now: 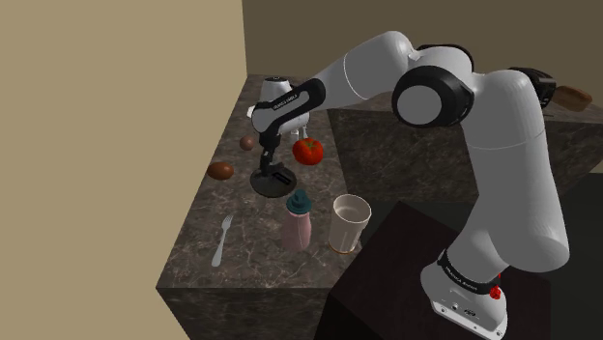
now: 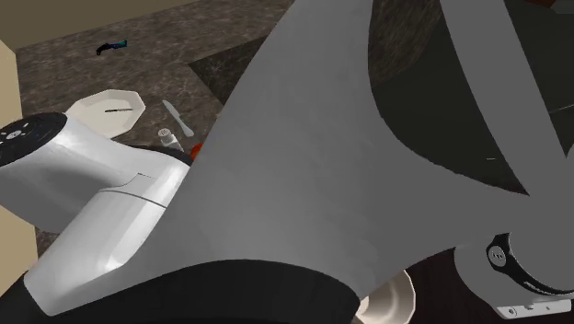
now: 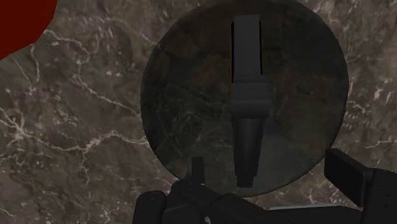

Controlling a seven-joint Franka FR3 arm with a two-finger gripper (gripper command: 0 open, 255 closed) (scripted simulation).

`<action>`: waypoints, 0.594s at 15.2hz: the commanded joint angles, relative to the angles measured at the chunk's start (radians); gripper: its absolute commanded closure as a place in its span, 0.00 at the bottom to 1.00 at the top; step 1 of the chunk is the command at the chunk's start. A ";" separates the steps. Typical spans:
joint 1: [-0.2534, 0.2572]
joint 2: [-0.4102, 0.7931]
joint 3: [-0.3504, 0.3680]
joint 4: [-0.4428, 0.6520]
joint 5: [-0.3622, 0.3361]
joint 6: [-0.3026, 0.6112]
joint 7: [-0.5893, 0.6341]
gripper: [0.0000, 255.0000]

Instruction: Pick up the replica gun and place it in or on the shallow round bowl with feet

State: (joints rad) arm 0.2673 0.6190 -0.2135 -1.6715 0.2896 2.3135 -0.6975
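Note:
The replica gun (image 3: 247, 108), dark and long, lies inside the shallow round dark bowl (image 3: 184, 95) on the marble counter. My gripper (image 3: 273, 175) hovers just above the bowl, open. Its fingers (image 3: 348, 175) stand well apart on either side of the gun's near end and touch nothing. In the shoulder view the gripper (image 1: 270, 164) points down over the bowl (image 1: 261, 184) near the counter's middle, with the gun (image 1: 282, 177) resting in it.
A red tomato (image 1: 307, 151) sits close beside the bowl, and two brown items (image 1: 220, 171) lie toward the wall. A bottle (image 1: 298, 220), a cup (image 1: 350, 222) and a fork (image 1: 222, 240) stand nearer the counter's front edge. The white shape behind is part of my own arm.

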 commanded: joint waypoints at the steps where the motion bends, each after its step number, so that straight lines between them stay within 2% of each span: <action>1: 0.005 -0.037 -0.009 0.004 -0.012 -0.040 0.010 0.00; 9: 0.006 -0.053 -0.012 0.005 -0.017 -0.058 0.013 0.00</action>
State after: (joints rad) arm 0.2730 0.5656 -0.2259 -1.6665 0.2723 2.2561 -0.6849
